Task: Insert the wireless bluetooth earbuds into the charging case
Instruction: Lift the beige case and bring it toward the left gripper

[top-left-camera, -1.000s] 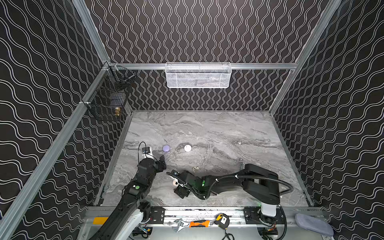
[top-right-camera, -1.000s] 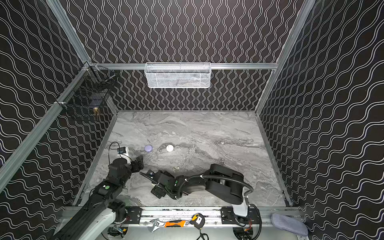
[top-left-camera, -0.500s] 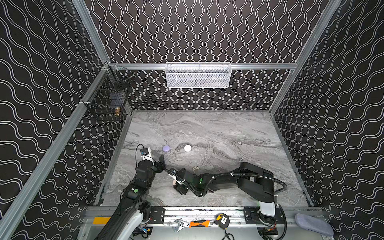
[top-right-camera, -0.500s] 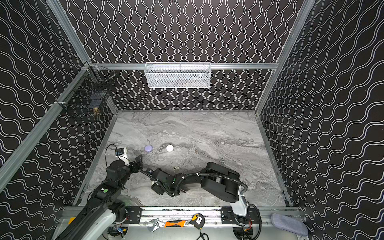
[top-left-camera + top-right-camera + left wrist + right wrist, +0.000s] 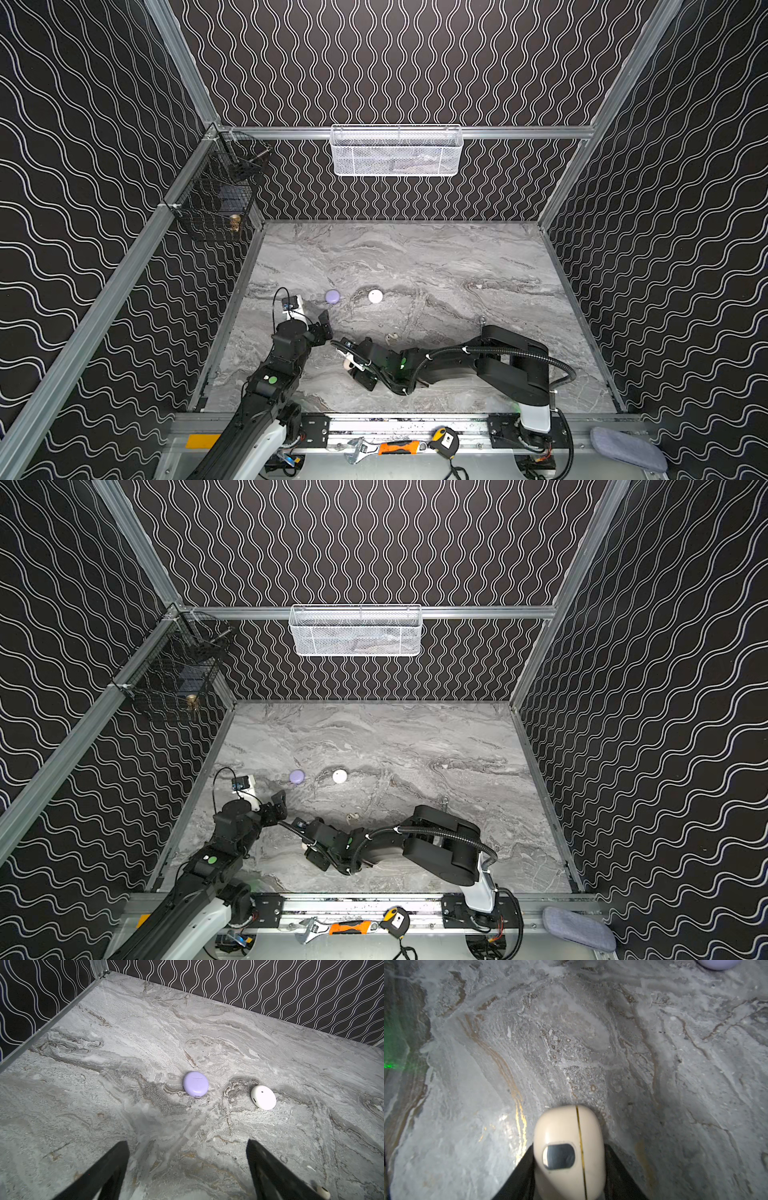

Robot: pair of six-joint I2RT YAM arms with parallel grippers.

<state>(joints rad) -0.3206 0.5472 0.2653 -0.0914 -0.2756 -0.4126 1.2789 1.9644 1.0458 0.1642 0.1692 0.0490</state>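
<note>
Right end effector (image 5: 568, 1148) is lying low near the front edge of the surface (image 5: 415, 257) and reaching toward its left side. Its fingers are pressing on either side of a cream charging case (image 5: 564, 1126) (lid seam shut, dark window facing the wrist camera). Left end effector (image 5: 186, 1142) is hovering near the left edge with fingers spread wide, gripping nothing. It is facing a lavender case (image 5: 196, 1084) and a white case (image 5: 263, 1097), both closed and sitting apart on the left half of the surface.

A cream earbud (image 5: 390, 337) is lying loose on the surface, just beyond the right arm toward the back and outside every case.

A white mesh basket (image 5: 395, 151) is hanging on the back wall (contents unclear). A black wire basket (image 5: 216, 195) is hanging near the back left corner, holding something brass-coloured.

Grey marbled veining is running across the surface, and black walls with white wavy lines are enclosing it.
</note>
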